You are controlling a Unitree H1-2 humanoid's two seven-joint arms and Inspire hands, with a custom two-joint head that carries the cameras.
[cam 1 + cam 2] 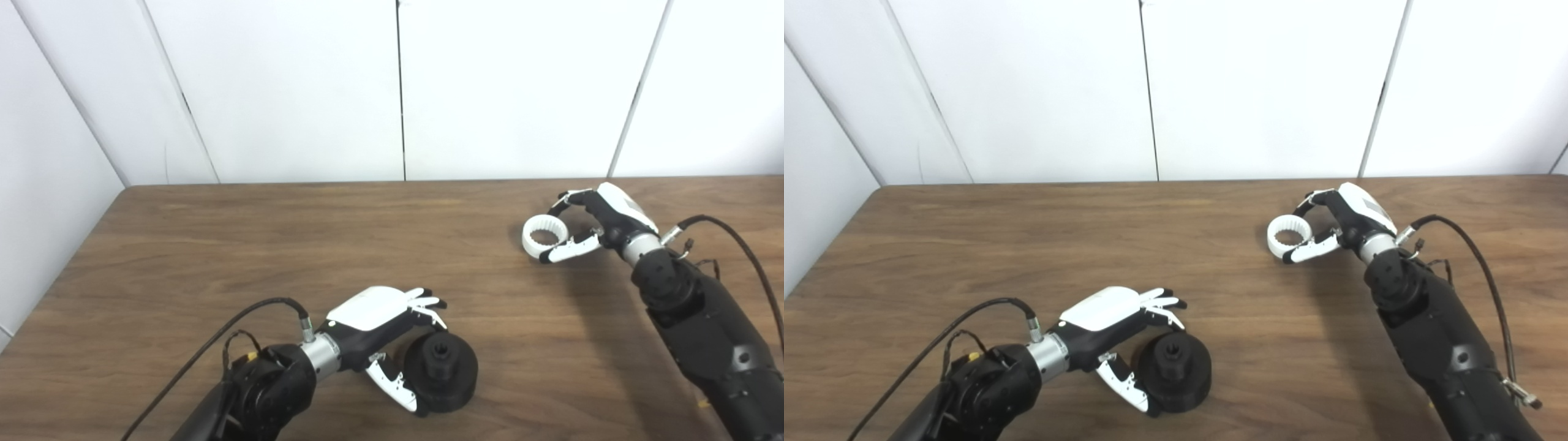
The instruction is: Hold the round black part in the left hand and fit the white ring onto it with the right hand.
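The round black part (442, 372) sits on the table near the front edge, a toothed hole in its top. My left hand (383, 324) is open and cups it from the left. The fingers (427, 302) reach over its far side and the thumb (395, 384) lies against its near left side. The white ring (544, 236), toothed inside, is at the table's right rear, low at the tabletop. My right hand (591, 223) is shut on it from the right, thumb (569, 247) on its near edge and curled fingers on its far edge.
The brown wooden table (275, 245) meets white wall panels (398, 92) at the back and on the left. Black cables (744, 251) trail from both forearms. A wide stretch of bare wood separates the two hands.
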